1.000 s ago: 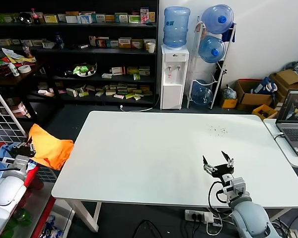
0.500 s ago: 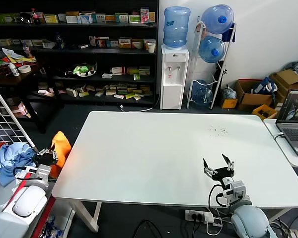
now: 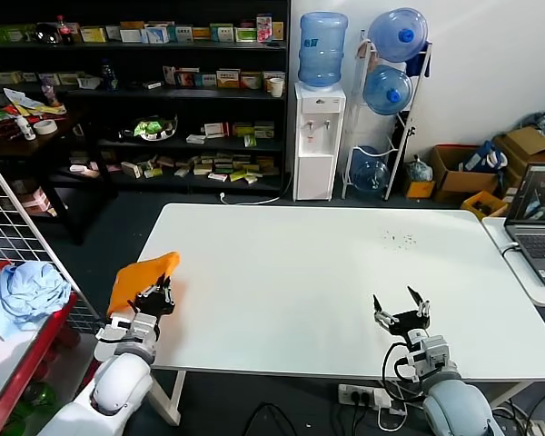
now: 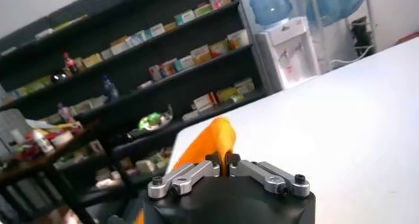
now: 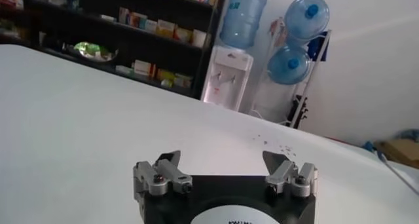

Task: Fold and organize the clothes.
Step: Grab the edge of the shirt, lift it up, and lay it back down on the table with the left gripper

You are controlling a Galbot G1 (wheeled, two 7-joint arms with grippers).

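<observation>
My left gripper (image 3: pixel 157 297) is shut on the bright orange T-shirt (image 3: pixel 138 278) and holds it bunched at the white table's (image 3: pixel 291 272) front left edge. In the left wrist view the shirt (image 4: pixel 208 141) rises as an orange fold from between the closed fingertips (image 4: pixel 222 161). My right gripper (image 3: pixel 401 307) is open and empty, low over the table near the front right edge; in the right wrist view its fingers (image 5: pixel 167 168) stand wide apart above bare table.
A light blue cloth bundle (image 3: pixel 25 289) lies in a red-rimmed wire cart at far left. A laptop (image 3: pixel 538 222) sits on a side table at right. Shelves, a water dispenser (image 3: pixel 318 136) and boxes stand beyond the table.
My left gripper has carried the orange T-shirt from the cart at the far left rightward to the table's front left edge. The right gripper has barely moved.
</observation>
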